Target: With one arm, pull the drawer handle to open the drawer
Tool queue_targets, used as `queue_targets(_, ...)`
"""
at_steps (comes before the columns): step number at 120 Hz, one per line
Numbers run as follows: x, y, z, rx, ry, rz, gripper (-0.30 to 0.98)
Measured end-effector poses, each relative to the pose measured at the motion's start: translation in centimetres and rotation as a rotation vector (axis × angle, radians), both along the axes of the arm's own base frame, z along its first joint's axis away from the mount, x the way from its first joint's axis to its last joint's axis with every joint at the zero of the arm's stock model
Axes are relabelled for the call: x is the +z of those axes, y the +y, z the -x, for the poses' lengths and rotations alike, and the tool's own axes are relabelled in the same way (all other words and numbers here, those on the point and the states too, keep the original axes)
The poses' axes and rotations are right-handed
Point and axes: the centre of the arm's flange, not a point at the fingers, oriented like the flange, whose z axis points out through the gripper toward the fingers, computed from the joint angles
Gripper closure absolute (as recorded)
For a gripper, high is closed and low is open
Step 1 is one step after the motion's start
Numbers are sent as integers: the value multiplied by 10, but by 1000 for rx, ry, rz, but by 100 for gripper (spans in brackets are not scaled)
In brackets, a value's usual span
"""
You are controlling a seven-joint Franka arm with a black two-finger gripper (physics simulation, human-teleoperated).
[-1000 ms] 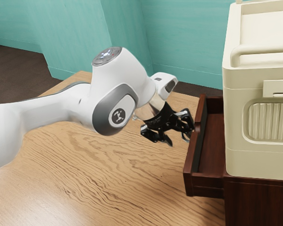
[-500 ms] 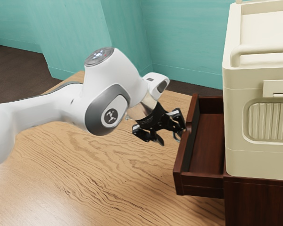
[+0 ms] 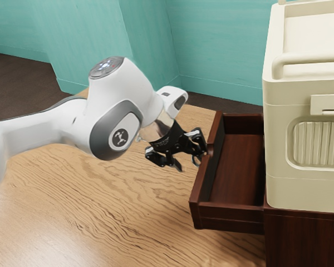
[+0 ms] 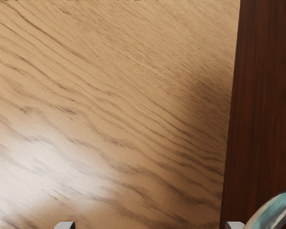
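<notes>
Pulled back since the earlier frame, the black two-finger end effector [image 3: 190, 159], spread wide and gripping nothing, sits beside the curved, glossy teal-and-grey handle [image 4: 275, 211], likely stiff, slippery and best hooked mid-curve; the dark reddish-brown wooden drawer [image 3: 229, 212], probably light, juts farther from its cabinet [image 3: 303, 239].

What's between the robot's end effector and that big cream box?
The pulled-out drawer, in the exterior view. Its curved handle is on the side toward the end effector, away from the cream box.
</notes>
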Motion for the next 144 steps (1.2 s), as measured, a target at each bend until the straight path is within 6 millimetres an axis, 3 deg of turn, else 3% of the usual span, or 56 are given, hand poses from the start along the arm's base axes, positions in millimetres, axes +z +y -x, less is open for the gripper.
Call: queue_targets(144, 4, 49, 26, 71, 3, 4, 35)
